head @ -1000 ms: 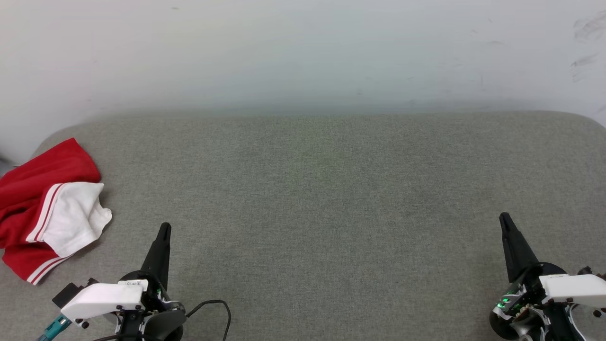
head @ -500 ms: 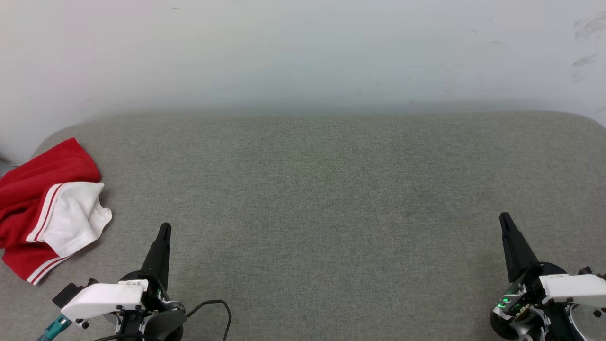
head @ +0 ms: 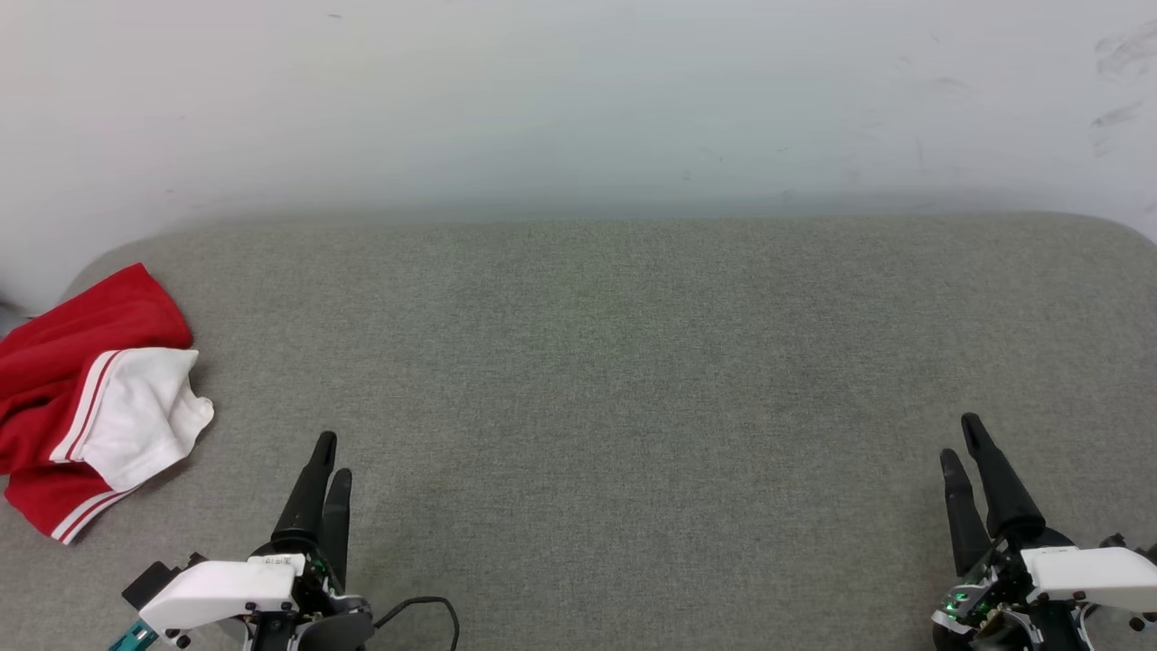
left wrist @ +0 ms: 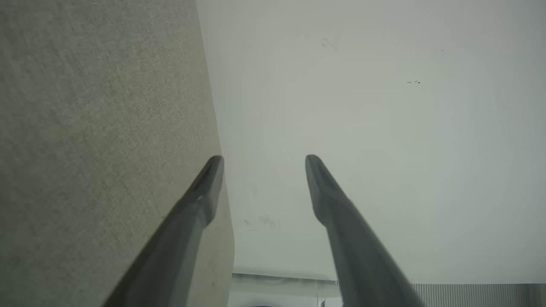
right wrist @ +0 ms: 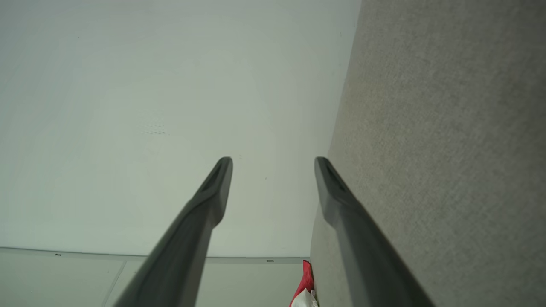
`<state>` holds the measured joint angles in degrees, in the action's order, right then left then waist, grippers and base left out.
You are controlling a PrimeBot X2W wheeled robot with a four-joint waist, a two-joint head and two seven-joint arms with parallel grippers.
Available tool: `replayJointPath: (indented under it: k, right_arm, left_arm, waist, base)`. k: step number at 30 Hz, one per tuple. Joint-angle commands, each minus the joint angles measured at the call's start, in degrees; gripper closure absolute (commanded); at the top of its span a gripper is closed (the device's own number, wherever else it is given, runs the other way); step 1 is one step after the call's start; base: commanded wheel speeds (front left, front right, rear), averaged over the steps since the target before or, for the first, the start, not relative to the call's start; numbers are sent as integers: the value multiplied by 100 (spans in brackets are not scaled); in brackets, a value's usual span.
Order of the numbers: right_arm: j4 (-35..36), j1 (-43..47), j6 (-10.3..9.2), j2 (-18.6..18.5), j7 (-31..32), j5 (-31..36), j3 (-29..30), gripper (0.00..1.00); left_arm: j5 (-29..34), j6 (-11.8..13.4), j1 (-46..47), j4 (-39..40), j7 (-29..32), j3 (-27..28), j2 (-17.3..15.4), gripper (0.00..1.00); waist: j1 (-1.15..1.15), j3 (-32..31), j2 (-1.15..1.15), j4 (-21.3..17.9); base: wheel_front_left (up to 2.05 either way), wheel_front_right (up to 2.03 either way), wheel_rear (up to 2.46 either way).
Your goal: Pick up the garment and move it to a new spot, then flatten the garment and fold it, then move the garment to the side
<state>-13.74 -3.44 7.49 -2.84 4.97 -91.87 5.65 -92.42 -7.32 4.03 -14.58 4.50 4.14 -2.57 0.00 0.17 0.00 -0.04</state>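
Left end effector (head: 333, 457): low at the left of the head view, above the counter (head: 633, 362). Its two dark fingers are spread and nothing sits between them. The left wrist view shows both fingers (left wrist: 200, 200) clearly separated, one over the counter's edge and the other against the white wall (head: 578, 99).

Right end effector (head: 958, 438): low at the right of the head view. Its fingers are spread in the same way and are empty. The right wrist view confirms the gap between the fingers (right wrist: 341, 204).

The counter has a grey woven cover and rounded far corners.

The garment (head: 81, 398) lies crumpled at the counter's far left edge, partly cut off by the frame. A white sleeve with striped trim lies on top of the red body. It is near the left end effector without touching it, and well apart from the right one.
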Motion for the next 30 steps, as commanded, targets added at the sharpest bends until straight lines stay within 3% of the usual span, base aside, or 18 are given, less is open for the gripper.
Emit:
replayJointPath:
  k: [1,10,21,30]
  right_arm:
    - [188,-41,0,-17,-65,53,-37,0]
    - [420,36,0,-109,-335,370,-187,0]
    - [655,97,0,-109,-632,1700,-189,0]
    - [885,167,0,-36,-823,2970,-202,0]
  left_arm:
    - [-19,-3,153,179,-74,-56,-19,0]
    - [260,-5,136,442,-325,-193,-40,0]
    - [2023,-8,58,697,-584,-102,-26,0]
    - [3067,-10,-20,855,-776,-181,-27,0]
  waist:
    - [0,-1,0,0]
    - [0,-8,0,-1]
    - [0,-21,0,-7]
    - [0,-40,0,-2]
  base:
    - [0,0,0]
    - [0,0,0]
    - [0,0,0]
    - [0,0,0]
